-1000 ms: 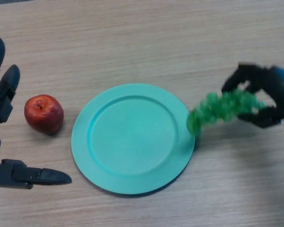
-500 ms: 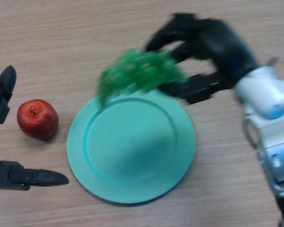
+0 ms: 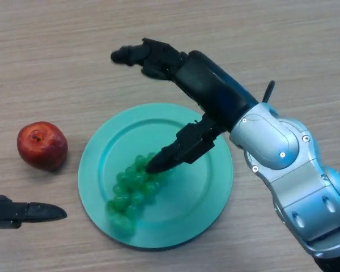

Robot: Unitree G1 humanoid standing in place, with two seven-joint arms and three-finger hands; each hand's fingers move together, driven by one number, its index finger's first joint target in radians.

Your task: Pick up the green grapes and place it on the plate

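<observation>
1. The wooden table (image 3: 306,51) carries a teal plate (image 3: 212,187).
2. The right hand (image 3: 184,85) hovers above the plate with fingers spread, holding nothing.
3. The green grapes (image 3: 130,192) lie on the plate, the thumb tip well above the bunch; withdrawing won't drag them off.
4. A red apple (image 3: 42,145) sits left of the plate.
5. The left hand (image 3: 22,212) rests relaxed at the left edge.

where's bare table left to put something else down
Bare wood runs along the far edge beyond the right hand, and between the apple and the far edge. The plate is crowded: grapes fill its near left, the right arm crosses it. The left hand sits near left.
</observation>
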